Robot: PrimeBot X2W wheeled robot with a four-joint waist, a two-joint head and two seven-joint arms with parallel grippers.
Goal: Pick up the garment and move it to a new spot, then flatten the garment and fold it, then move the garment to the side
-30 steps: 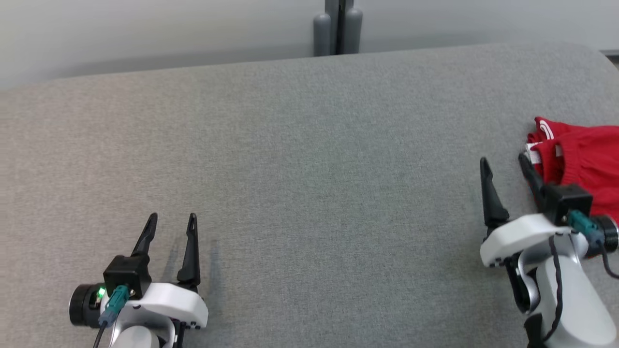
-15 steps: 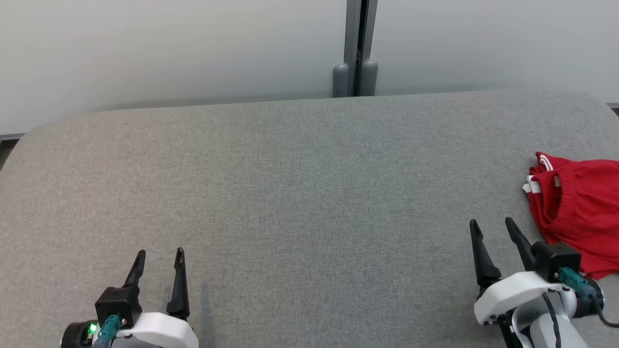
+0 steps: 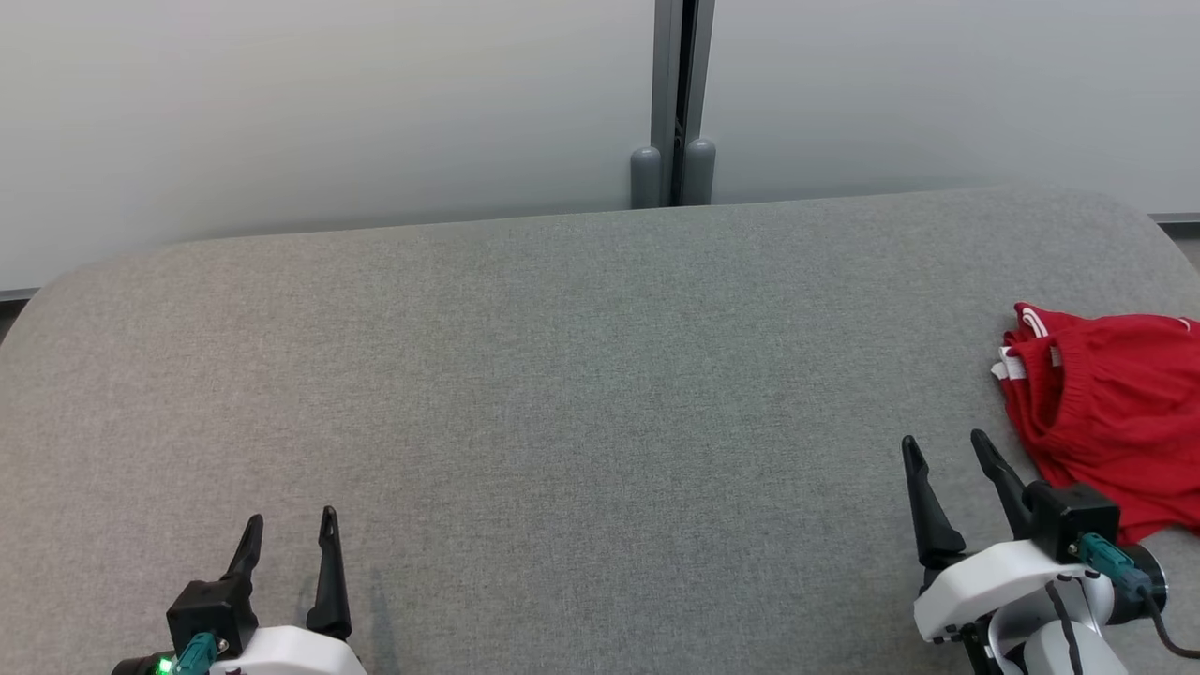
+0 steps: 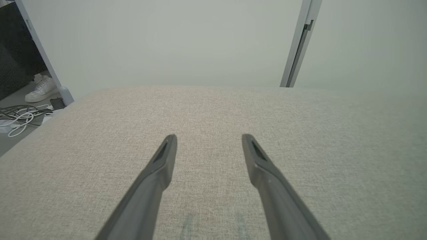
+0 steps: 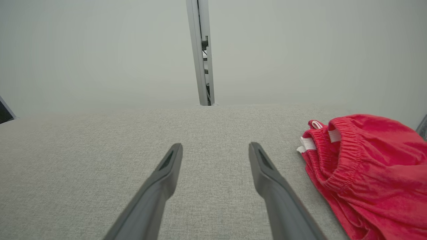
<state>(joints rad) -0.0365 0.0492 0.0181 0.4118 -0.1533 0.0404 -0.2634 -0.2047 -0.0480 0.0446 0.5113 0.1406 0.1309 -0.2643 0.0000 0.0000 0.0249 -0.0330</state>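
Left end effector (image 3: 292, 515) and right end effector (image 3: 942, 438) both stood released, grasping nothing. Red shorts (image 3: 1106, 422) lay folded on the grey padded surface (image 3: 600, 375), just right of the right end effector, not touching it. Judged: pick-up pending; the next move calls for a rightward reach onto the waistband.

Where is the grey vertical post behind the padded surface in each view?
Head view: grey vertical post, top centre, slightly right of middle.
Left wrist view: the post, upper right, leaning.
Right wrist view: the post, top centre, slightly left of middle.
Shared landmark: padded surface, whose far edge the post meets.
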